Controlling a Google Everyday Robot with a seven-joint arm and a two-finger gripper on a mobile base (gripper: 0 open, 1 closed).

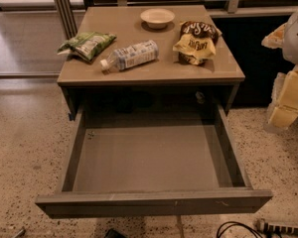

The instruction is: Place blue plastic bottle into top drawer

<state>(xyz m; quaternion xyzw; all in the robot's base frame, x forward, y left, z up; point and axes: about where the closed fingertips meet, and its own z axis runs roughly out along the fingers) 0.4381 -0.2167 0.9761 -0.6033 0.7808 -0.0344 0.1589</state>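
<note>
The blue plastic bottle (130, 55) lies on its side on the tabletop, white cap pointing front-left, between the green snack bag and the yellow-and-brown bag. The top drawer (149, 202) is pulled fully out below the tabletop, and its floor is bare. My gripper (287, 100) hangs at the right edge of the view, beside the table and the drawer's right wall, well away from the bottle and holding nothing that I can see.
A green snack bag (87, 44) lies at the table's left. A white bowl (157, 17) stands at the back. A yellow-and-brown snack bag (196, 42) lies at the right. Cables (243, 229) lie on the speckled floor in front.
</note>
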